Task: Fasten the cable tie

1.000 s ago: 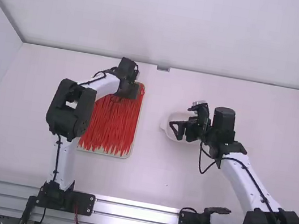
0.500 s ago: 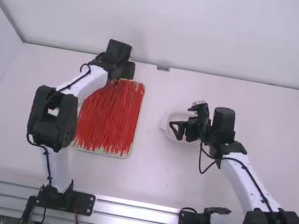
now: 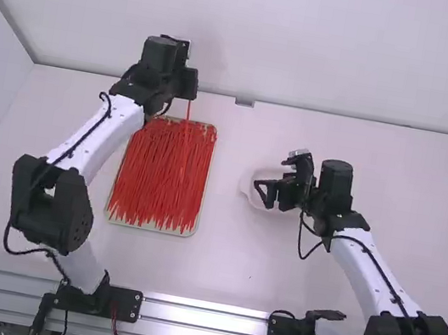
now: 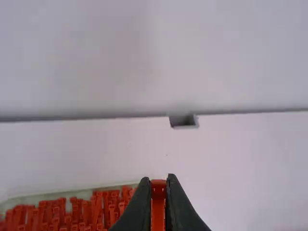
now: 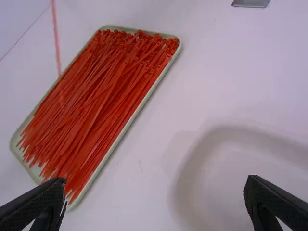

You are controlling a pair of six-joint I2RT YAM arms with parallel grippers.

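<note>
My left gripper (image 3: 183,92) is raised over the far end of the tray (image 3: 192,233) and is shut on one red cable tie (image 3: 188,111), which hangs down toward the pile. Between the shut fingers the tie's head (image 4: 158,190) shows in the left wrist view. The pile of red cable ties (image 3: 162,174) fills the pale tray on the table's left half; the pile (image 5: 91,110) also lies in the right wrist view, where the lifted tie (image 5: 55,38) shows as a thin line. My right gripper (image 3: 269,194) stands open over a white bowl (image 3: 258,182), nothing between its fingers.
A small grey bracket (image 3: 245,100) sits at the table's back edge near the left gripper. The white bowl (image 5: 240,163) lies right of the tray. White walls close the table at the back and left. Bare tabletop stretches to the right.
My left arm has risen and swung left and back from the tray's far right corner, taking one cable tie up out of the pile. The right arm has kept still.
</note>
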